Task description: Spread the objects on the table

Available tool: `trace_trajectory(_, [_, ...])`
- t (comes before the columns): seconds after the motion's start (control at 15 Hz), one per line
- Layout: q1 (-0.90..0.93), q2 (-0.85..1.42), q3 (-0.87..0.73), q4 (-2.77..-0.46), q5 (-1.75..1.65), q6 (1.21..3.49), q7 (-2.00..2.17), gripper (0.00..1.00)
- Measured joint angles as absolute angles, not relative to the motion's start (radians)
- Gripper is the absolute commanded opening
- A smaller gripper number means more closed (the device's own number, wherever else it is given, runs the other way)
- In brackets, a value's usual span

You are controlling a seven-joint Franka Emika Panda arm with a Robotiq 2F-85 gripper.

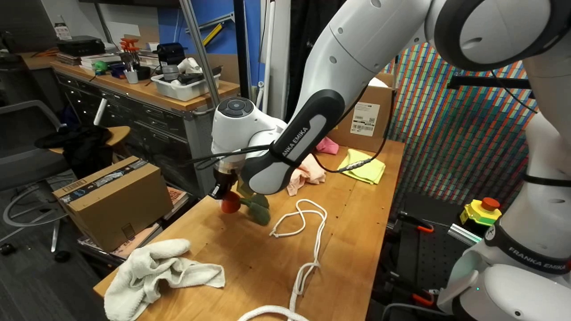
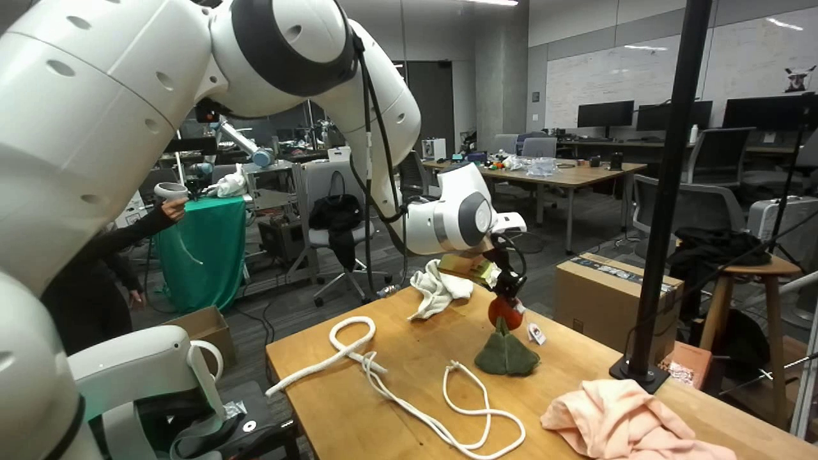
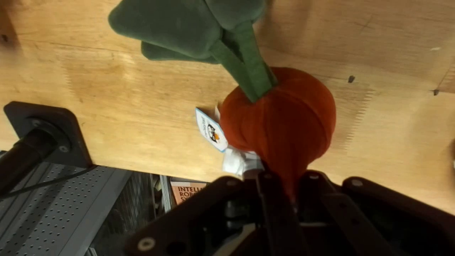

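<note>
Wrist view's the clearest: the gripper (image 3: 289,177) is pinched narrow on the tapered end of a red stuffed toy (image 3: 289,113), with its green leaves (image 3: 170,28) pointing away and a paper tag (image 3: 211,131) sticking out the side. In an exterior view the toy is over by an edge of the table (image 1: 352,236) — can't tell if it's touching it. White rope (image 1: 318,240) loops along the middle, a whitish rag (image 1: 134,281) lies crumpled near a corner, and a peach cloth (image 1: 308,173), a pink cloth (image 1: 328,146) and a folded yellow cloth (image 1: 371,172) are toward a cardboard box (image 1: 363,142). In an exterior view the toy is between the rag and the peach cloth, which is beside the foot of a black pole (image 2: 668,185) — and one rope end pokes past the table edge.
</note>
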State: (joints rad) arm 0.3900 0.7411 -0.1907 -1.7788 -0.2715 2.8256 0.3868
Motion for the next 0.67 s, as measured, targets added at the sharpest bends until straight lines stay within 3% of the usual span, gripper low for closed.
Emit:
trace_trajectory(0.27, [0.454,0.788,-0.248,-1.764,-0.271,2.861,0.431,0.05])
trace_trajectory(0.33, [0.466,0.799,-0.261,-1.759,-0.271,2.864,0.438,0.35])
trace_trajectory(0.4, [0.478,0.809,-0.272,-1.754,-0.271,2.864,0.442,0.35])
trace_trajectory(0.67, [0.504,0.831,-0.292,-1.747,-0.272,2.862,0.445,0.66])
